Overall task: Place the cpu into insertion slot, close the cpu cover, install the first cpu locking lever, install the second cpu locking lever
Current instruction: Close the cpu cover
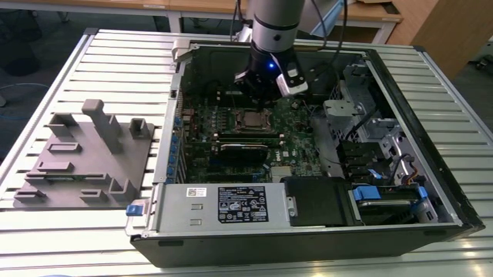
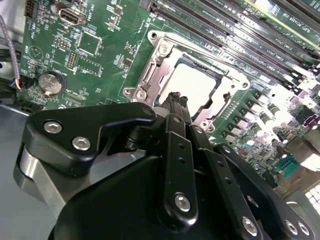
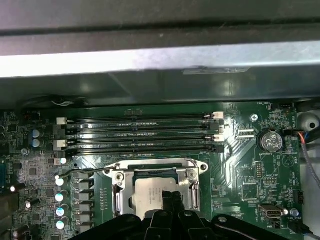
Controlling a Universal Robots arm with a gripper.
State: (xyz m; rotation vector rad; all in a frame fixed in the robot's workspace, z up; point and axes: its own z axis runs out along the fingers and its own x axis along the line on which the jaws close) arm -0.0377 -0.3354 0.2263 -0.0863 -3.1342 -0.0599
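First wrist view: cpu (image 3: 150,192) sits in the insertion slot (image 3: 150,173), cpu cover (image 3: 118,195) apparently down over it, tho partly hidden. Gripper (image 3: 170,198) tips pressed together just above chip. Chip's light, rigid, fragile underneath; hold by edges only.

Slatted metal table (image 1: 77,242), pale grey, across frame. Wooden desk (image 1: 193,7), upper edge. Wooden cabinet (image 1: 443,29), upper right. Dark floor (image 1: 46,46), upper left. Even indoor light.
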